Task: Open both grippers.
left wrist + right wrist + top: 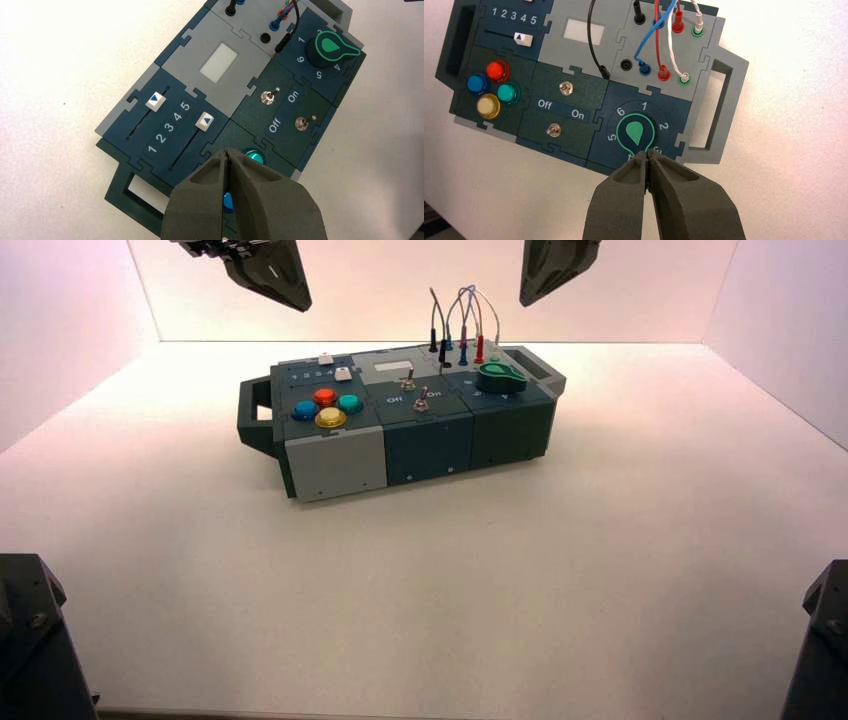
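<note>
My left gripper (298, 302) hangs low above the far left of the button box (335, 462). In the left wrist view its fingers (227, 151) are pressed together, empty, over the teal button (255, 156) and blue button (227, 202). My right gripper (526, 298) hangs low above the far right of the box. In the right wrist view it (647, 153) is also shut and empty, with its tips just before the green knob (636, 134).
The box stands at mid-table, turned slightly. It bears four coloured buttons (326, 408), two sliders (155, 100), two toggle switches (566, 89) marked Off and On, and plugged wires (462, 315). Bulky black blocks sit at the near corners (30, 640) (822, 640). White walls surround the table.
</note>
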